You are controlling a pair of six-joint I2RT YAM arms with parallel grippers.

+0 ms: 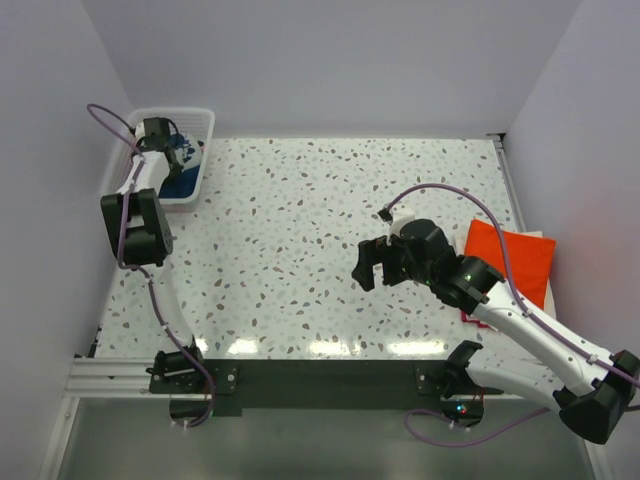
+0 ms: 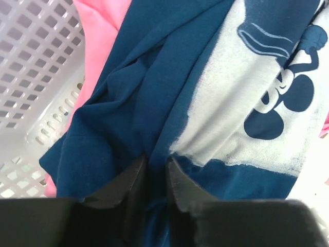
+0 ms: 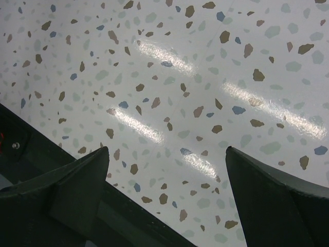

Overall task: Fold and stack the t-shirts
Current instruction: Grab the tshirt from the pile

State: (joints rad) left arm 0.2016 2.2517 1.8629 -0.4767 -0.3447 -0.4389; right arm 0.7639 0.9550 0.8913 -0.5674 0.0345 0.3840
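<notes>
On the tabletop point(image 1: 300, 250), a folded orange t-shirt point(image 1: 515, 255) is laid at the right edge. In the far-left basket point(image 1: 200, 115), a navy t-shirt point(image 2: 144, 103) beside a pink t-shirt point(image 2: 100, 23) is pinched by the narrowed left tool point(image 2: 157, 163). The right tool point(image 3: 167, 150) is held wide open, empty.

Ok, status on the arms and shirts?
Left gripper pinching navy t-shirt in basket. Right gripper open, empty, over table. Orange t-shirt folded, far right. Nothing blocking.
</notes>
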